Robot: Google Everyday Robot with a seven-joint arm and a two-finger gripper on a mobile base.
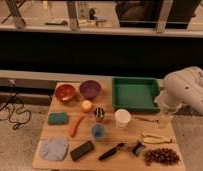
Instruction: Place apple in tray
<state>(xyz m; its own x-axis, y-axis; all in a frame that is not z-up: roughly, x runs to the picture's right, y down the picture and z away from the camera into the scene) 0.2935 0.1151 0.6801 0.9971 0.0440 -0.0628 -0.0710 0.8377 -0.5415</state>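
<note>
The apple [86, 105], small, round and yellowish-orange, sits on the wooden table [109, 157] just in front of the purple bowl [90, 89]. The green tray [134, 93] stands at the back right of the table and holds nothing. My white arm [185, 90] hangs over the table's right edge. My gripper [165, 120] points down near the right edge, in front of the tray's right corner and far right of the apple. Nothing shows in it.
A red bowl [65, 92] is left of the purple one. Also on the table are a carrot [75, 126], green sponge [58, 118], metal cup [99, 114], white cup [122, 118], blue cup [98, 131], blue cloth [53, 149], black box [82, 150], brush [114, 150], banana [154, 138] and grapes [160, 156].
</note>
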